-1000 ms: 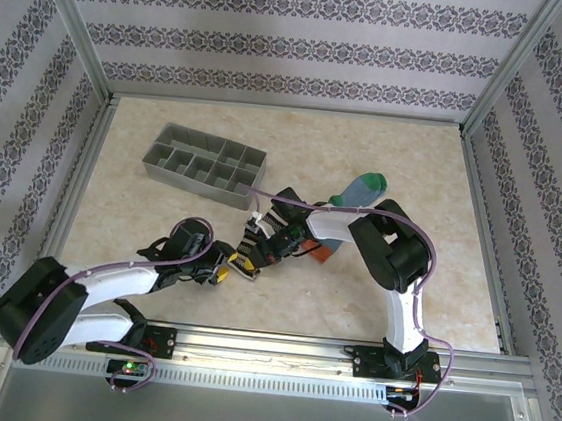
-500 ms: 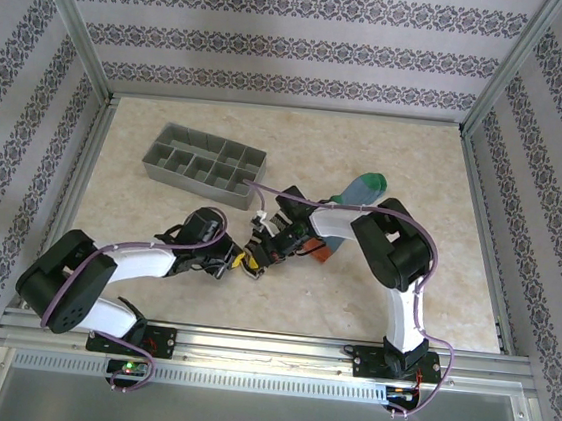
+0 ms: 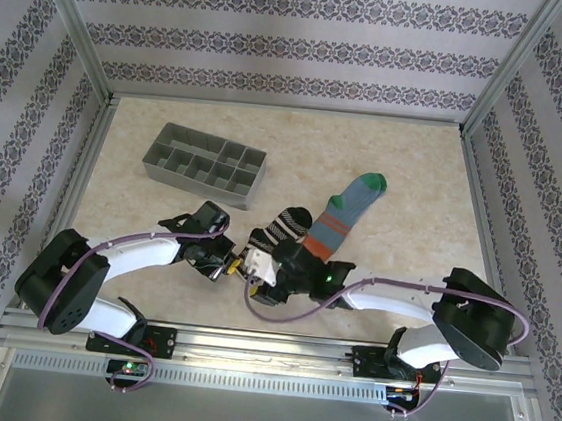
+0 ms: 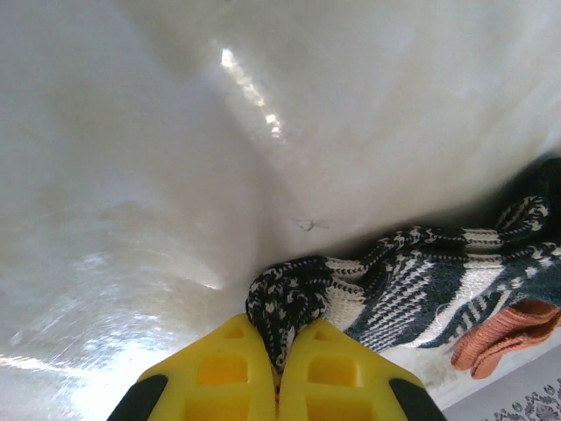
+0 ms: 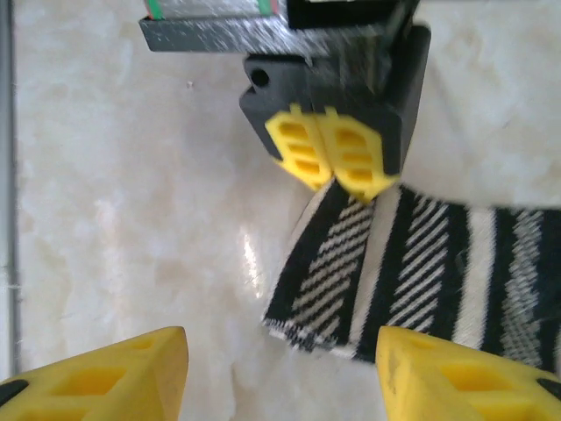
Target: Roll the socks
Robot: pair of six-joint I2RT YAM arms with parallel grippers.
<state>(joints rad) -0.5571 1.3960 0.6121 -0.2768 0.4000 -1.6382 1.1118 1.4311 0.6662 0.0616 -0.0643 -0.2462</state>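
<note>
The cuff edge of the black-and-white striped sock [image 4: 421, 281] is being pinched by the left gripper [image 4: 280, 342]. Its yellow fingers [image 4: 223, 373] are being pressed together, with a fold of the knit caught between their tips.

In the right wrist view the same grip is being shown from the opposite side. There the left gripper [image 5: 336, 167] is sitting at 12 o'clock, clamped on the far edge of the striped sock [image 5: 421, 254]. The sock is being spread flat on the table [image 5: 114, 175] toward 3 o'clock. The right gripper [image 5: 280, 351] is being held open, its two fingers standing well apart at 7 and 5 o'clock of that view. Nothing is being clasped between them, and the sock's near edge is lying just beyond them.

From above, the striped sock [image 3: 281, 227] is lying just toward 6 o'clock of the table's [image 3: 414, 184] middle, toe pointing to 1 o'clock and cuff to 7 o'clock. At the cuff the left gripper [image 3: 230, 263] and the right gripper [image 3: 259, 272] are being held close together. The blue-grey sock [image 3: 346, 209] is lying just beside the striped one at 2 o'clock, its green toe toward 1 o'clock. Whether its orange cuff is touching the striped sock cannot be told. The grey tray [image 3: 205, 165] is sitting at 10 o'clock of the socks, apart from them.
</note>
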